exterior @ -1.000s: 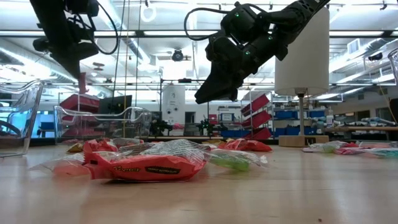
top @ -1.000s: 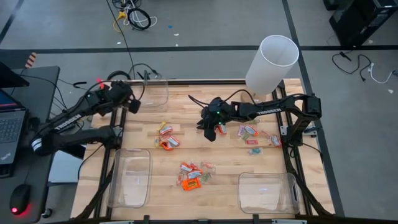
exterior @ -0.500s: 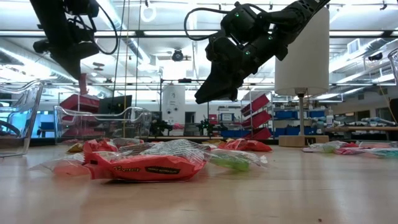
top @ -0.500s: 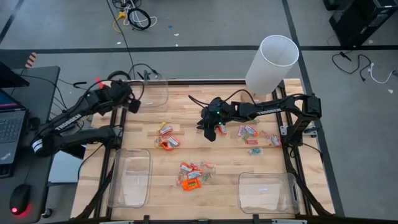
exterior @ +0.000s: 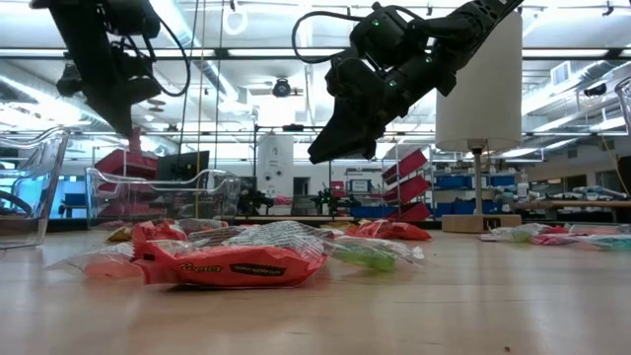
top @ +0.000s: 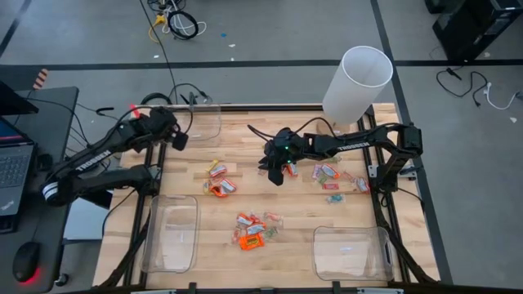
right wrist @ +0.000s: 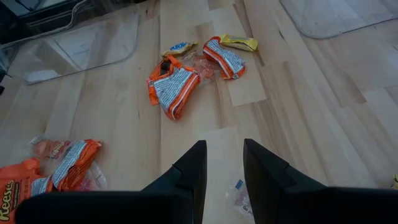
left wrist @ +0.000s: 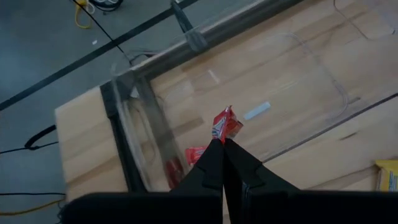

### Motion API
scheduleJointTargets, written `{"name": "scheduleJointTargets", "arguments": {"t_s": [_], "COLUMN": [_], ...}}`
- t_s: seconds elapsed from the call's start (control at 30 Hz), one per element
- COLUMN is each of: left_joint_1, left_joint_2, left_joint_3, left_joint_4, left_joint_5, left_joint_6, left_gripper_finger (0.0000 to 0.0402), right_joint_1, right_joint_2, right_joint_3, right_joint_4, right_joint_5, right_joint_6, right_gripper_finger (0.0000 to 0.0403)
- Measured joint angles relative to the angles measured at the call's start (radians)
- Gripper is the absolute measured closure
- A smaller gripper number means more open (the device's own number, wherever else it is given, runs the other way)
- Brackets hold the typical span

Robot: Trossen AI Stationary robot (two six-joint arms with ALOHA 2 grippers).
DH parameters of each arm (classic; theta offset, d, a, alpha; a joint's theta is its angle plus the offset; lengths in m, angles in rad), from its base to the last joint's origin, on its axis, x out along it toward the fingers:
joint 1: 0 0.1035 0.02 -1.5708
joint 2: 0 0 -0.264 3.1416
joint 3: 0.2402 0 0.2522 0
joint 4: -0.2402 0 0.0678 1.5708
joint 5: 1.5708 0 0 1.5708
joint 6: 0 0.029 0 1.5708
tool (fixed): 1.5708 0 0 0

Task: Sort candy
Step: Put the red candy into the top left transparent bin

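My left gripper (left wrist: 222,142) is shut on a small red wrapped candy (left wrist: 225,122) above the clear bin (top: 201,122) at the table's far left. One red candy (left wrist: 195,154) lies on that bin's floor. My right gripper (right wrist: 222,157) hangs open above the bare wood at the table's middle (top: 274,171), nothing between its fingers. Loose candy lies in three heaps: left of centre (top: 219,181), near centre (top: 255,230) and right (top: 330,175). My left gripper pinches the red candy by the lower end of its wrapper (left wrist: 221,134) between its two fingertips. The fingers slant down from the table's left side. The candy sticks out past the fingertips, lifted clear above the bin.
Two more clear bins stand at the near left (top: 172,233) and near right (top: 351,251). A tall white cylinder (top: 356,82) rises at the far right edge. One small pale candy (right wrist: 239,196) lies on the wood just below my right gripper.
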Motion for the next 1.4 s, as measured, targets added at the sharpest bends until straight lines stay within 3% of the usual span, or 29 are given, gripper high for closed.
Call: {"name": "scheduleJointTargets", "arguments": {"t_s": [0.33,0.7,1.4], "left_joint_1": [0.0,0.0,0.0], "left_joint_2": [0.01,0.01,0.011], "left_joint_3": [-0.015,-0.125,-0.13], "left_joint_4": [0.032,0.119,0.122], "left_joint_5": [0.0,0.043,0.049], "left_joint_6": [-0.042,-0.09,-0.102], "left_gripper_finger": [0.0401,0.0401,0.0401], "right_joint_1": [0.0,0.0,0.0], "right_joint_2": [0.0,0.0,0.0], "right_joint_3": [0.0,0.0,0.0], "right_joint_4": [0.0,0.0,0.0], "right_joint_5": [0.025,0.026,0.026], "right_joint_6": [0.0,0.0,0.0], "right_gripper_finger": [0.0312,0.0312,0.0312]}}
